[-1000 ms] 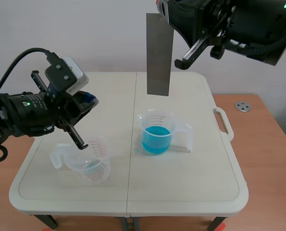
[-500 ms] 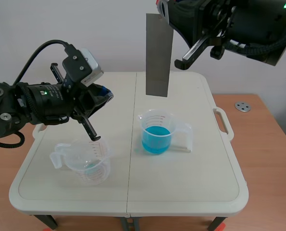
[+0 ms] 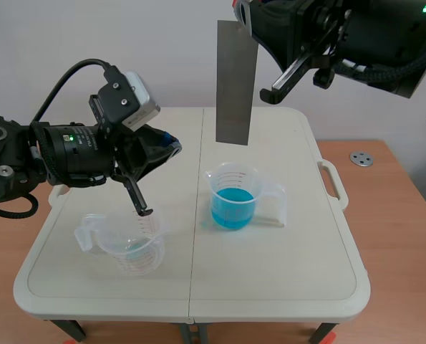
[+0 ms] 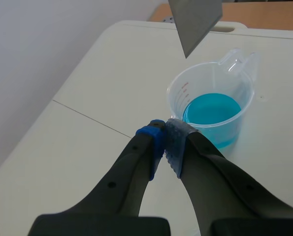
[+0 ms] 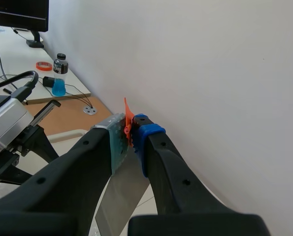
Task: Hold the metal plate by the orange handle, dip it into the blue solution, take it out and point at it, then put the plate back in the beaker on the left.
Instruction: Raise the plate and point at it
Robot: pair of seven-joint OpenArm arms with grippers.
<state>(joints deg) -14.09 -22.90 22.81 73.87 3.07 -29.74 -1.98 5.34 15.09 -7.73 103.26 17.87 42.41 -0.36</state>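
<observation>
Metal plate (image 3: 234, 82) hanging upright above blue-solution beaker (image 3: 233, 197), clear of liquid. Right gripper (image 5: 130, 129) clamping its orange handle (image 5: 127, 117). Left gripper (image 4: 165, 130), fingers pressed together, hovering left of that beaker. Clear beaker (image 3: 130, 244) sitting farther left.

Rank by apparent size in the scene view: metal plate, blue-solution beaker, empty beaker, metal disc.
1. metal plate, longest.
2. blue-solution beaker and empty beaker: they look alike, so no ranking.
3. metal disc, clearly smallest.
</observation>
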